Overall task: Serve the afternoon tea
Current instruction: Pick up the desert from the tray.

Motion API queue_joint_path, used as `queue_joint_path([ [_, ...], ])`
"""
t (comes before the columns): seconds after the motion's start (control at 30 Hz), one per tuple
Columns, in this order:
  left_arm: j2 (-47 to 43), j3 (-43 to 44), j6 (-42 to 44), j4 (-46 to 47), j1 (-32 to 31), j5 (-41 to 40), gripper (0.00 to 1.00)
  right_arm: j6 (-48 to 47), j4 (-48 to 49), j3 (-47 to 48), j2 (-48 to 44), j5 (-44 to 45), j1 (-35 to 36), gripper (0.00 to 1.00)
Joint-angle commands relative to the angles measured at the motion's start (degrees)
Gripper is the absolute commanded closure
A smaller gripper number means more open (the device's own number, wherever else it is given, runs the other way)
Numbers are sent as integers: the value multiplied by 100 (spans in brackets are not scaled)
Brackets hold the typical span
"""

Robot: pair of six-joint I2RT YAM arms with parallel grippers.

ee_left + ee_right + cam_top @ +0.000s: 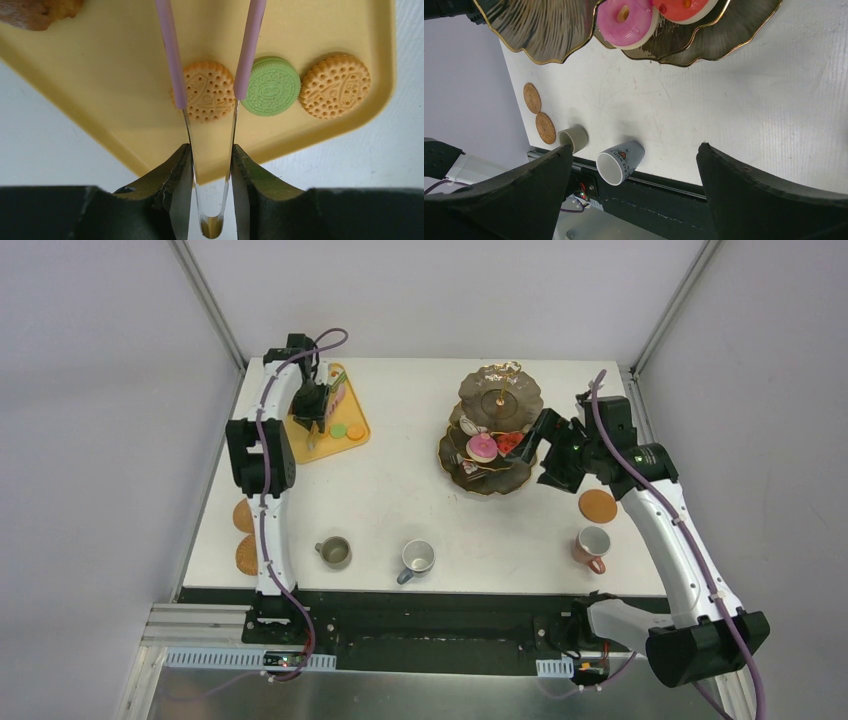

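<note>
My left gripper (pixel 211 150) is shut on the metal spring end of the pink-handled tongs (pixel 170 50) above the yellow-orange tray (pixel 115 75). The two tong arms stand on either side of an orange biscuit (pixel 209 91). A green biscuit (pixel 272 86) and a second orange biscuit (pixel 335 86) lie to its right. The dark gold-rimmed three-tier stand (pixel 500 390) holds a pink doughnut (pixel 626 22) and a red doughnut (pixel 681 7). My right gripper (pixel 535 445) is open and empty, just right of the stand's lower tier.
Olive mug (pixel 335 552), grey-blue mug (pixel 417 558) and pink mug (pixel 592 545) stand along the near edge. Two brown coasters (pixel 246 536) lie at the left edge and one coaster (pixel 598 506) lies right of the stand. A small cake (pixel 40 10) lies on the tray.
</note>
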Motion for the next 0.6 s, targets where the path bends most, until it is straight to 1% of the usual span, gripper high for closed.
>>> queue_joint_path([
  [0.0,114,303,206,-26,7,-82,68,20,-33,235,70,-96,-31,1],
  [0.23,457,708,241,98,7,-127,69,38,-88,278,130,-72,-33,1],
  [0.4,548,780,265,290,11,-120,72,55,-107,287,171,-45,-28,1],
  [0.47,573,799,277,327,11,-97,75,63,-107,295,189,-38,-33,1],
  [0.57,566,788,288,394,10,-110,81,73,-107,303,207,-36,-33,1],
])
